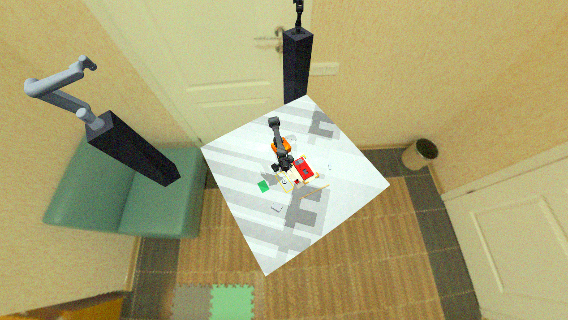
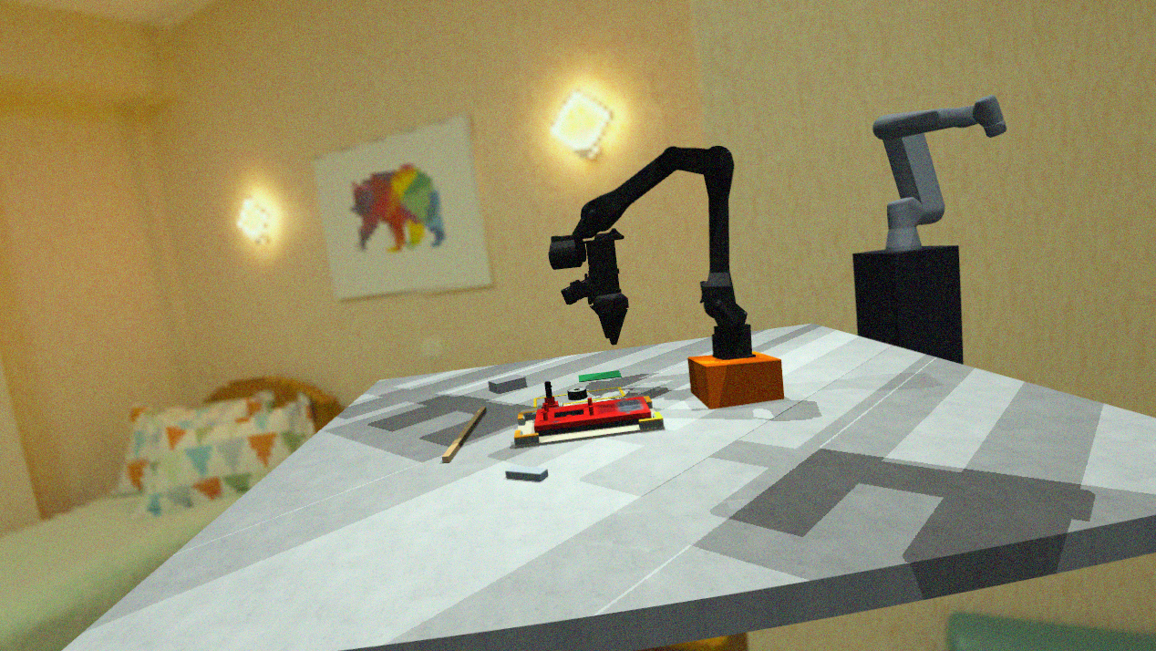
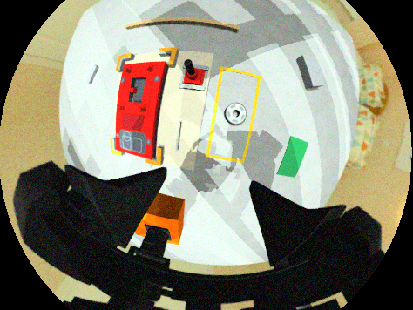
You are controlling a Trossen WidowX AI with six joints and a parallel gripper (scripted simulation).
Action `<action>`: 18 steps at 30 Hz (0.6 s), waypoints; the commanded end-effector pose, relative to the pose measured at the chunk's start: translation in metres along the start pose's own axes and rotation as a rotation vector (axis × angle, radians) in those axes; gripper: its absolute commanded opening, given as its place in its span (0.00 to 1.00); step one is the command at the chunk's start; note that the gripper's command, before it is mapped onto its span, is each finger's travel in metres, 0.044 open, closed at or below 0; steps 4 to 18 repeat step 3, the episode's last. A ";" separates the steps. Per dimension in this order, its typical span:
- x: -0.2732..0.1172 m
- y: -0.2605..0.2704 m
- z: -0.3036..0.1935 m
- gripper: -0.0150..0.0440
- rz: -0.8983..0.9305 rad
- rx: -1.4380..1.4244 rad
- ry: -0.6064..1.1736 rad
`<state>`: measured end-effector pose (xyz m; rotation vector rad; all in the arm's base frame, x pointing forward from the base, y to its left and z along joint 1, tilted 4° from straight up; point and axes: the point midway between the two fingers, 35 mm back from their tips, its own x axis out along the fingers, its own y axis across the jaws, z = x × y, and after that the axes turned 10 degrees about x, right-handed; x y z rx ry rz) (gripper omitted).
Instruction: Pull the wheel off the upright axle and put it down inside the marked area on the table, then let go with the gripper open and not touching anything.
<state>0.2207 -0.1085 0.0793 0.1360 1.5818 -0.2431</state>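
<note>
The wheel (image 1: 284, 180) (image 2: 576, 393) (image 3: 235, 107) is a small black disc with a pale top face. It lies flat on the table inside the yellow outline of the marked area (image 3: 240, 72), clear of its lines. The upright axle (image 2: 548, 389) (image 3: 189, 66) is black, stands on a small red block beside the marked area, and bears no wheel. My gripper (image 2: 614, 341) (image 3: 209, 178) is wide open and empty. It hangs high above the table, on the arm's side of the wheel, and touches nothing.
A red panel (image 2: 593, 413) (image 3: 140, 109) lies on a cream board with orange corner brackets. A thin wooden stick (image 2: 464, 435) (image 3: 183, 22), a green plate (image 1: 263, 186) (image 3: 293, 157) and two grey blocks (image 2: 507, 385) (image 2: 526, 473) lie around. The arm's orange base (image 2: 736, 381) stands nearby.
</note>
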 end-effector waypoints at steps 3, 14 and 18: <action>0.001 0.000 -0.001 1.00 -0.002 0.005 0.005; 0.001 0.000 -0.001 1.00 -0.002 0.005 0.005; 0.001 0.000 -0.001 1.00 -0.002 0.005 0.005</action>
